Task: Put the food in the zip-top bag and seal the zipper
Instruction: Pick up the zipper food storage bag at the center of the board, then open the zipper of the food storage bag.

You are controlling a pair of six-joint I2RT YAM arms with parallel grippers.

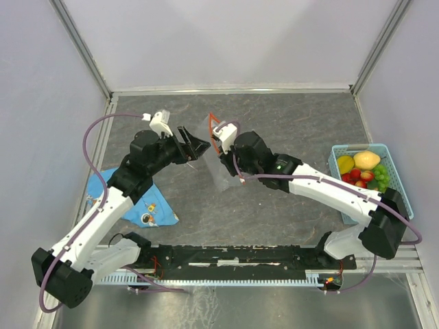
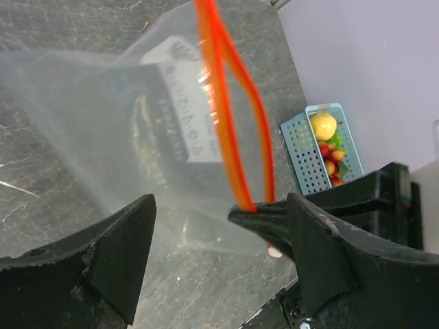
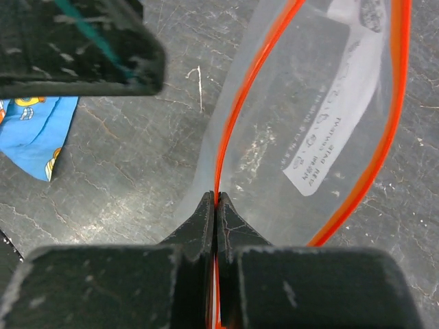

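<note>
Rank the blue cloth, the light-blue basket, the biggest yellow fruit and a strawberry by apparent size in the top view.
1-2. Light-blue basket and blue cloth: these look about alike and both are partly hidden by the arms, so they are left unranked.
3. Yellow fruit.
4. Strawberry.

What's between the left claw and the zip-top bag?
Nothing separates the left claw from the zip-top bag; top view shows it.

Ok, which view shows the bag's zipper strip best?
The right wrist view: the zipper runs as an open loop around the mouth of the zip-top bag, one side pinched in the shut right gripper. The left wrist view shows it nearly edge-on; the top view shows only a short orange sliver.
</note>
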